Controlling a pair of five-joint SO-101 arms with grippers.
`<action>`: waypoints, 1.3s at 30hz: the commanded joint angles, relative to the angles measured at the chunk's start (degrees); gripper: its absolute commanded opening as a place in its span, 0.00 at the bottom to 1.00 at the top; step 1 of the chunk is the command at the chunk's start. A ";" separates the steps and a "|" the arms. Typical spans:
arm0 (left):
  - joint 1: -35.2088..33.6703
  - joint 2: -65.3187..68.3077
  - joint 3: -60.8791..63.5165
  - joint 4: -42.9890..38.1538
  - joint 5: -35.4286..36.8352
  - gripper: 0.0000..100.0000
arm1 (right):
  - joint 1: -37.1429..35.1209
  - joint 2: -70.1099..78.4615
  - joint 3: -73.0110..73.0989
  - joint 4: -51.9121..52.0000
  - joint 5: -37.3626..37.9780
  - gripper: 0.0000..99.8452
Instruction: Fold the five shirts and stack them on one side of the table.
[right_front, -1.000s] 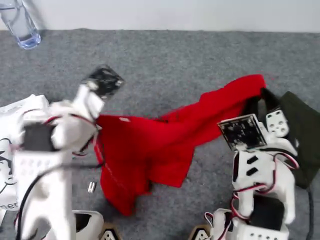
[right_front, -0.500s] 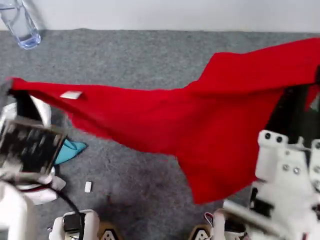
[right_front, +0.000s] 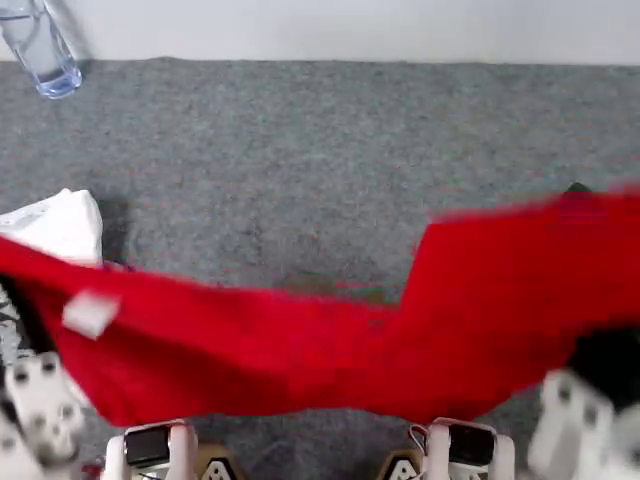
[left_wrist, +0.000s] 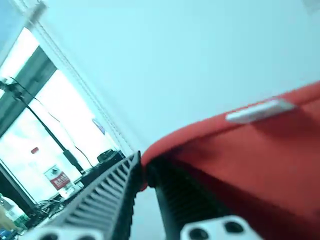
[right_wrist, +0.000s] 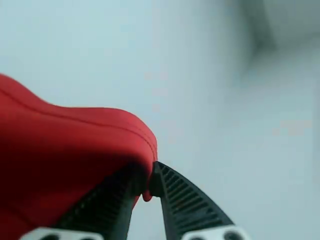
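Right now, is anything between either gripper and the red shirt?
Nothing visible. The left gripper and the right gripper are each shut on an edge of the red shirt, which hangs stretched between them.

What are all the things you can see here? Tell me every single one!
red shirt: one, red, stretched out between both pincers along the table's near side
label: one, white, on the red shirt near its left end
white shirt: one, white, left edge of the table, partly hidden by the red shirt
bottle: one, clear, far left corner
table: one, grey cover
left pincer: one, black, shut on the red shirt's edge
right pincer: one, black, shut on the red shirt's edge
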 joint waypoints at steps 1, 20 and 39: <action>-0.26 -3.08 -1.19 2.11 -0.26 0.01 | -0.13 -3.12 -1.85 3.03 1.23 0.01; 0.18 -4.92 39.96 -9.93 -4.66 0.01 | -0.04 -4.35 41.23 -2.68 1.14 0.01; 4.84 23.91 54.90 -41.23 -6.59 0.01 | -8.57 17.71 54.68 -26.95 2.81 0.01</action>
